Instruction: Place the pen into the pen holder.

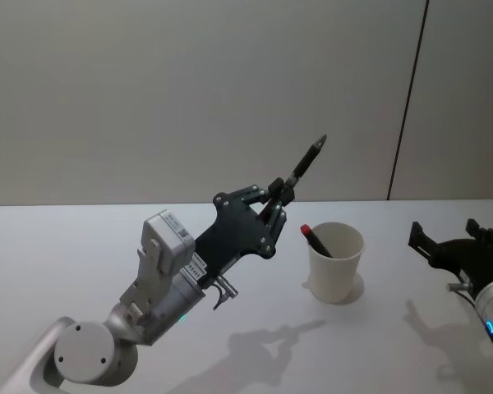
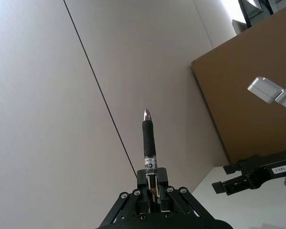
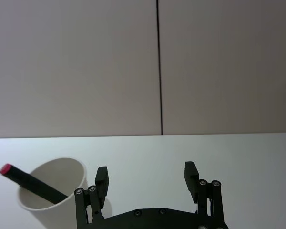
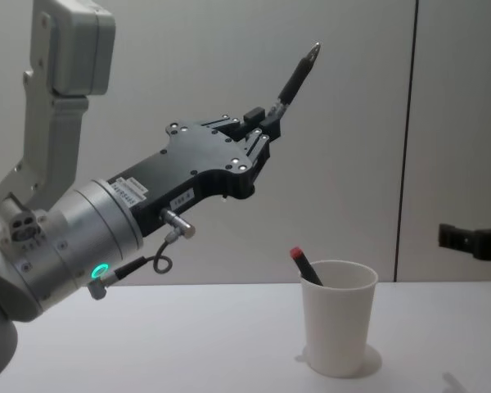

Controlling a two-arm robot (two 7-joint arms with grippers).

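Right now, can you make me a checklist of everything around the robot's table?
Surface: white table, smooth, with shadows only.
Job's things: pen held in the air with its tip pointing up, higher than the pen holder and to its left. The pen holder stands upright on the table.
Clutter: a red-capped pen leans inside the pen holder; nothing else seen.
Grippers: left end effector shut on the pen. Right end effector open, holding nothing, low to the right of the pen holder.
Cables: a short cable loops at the left wrist.
Surroundings: plain wall with one dark vertical seam.
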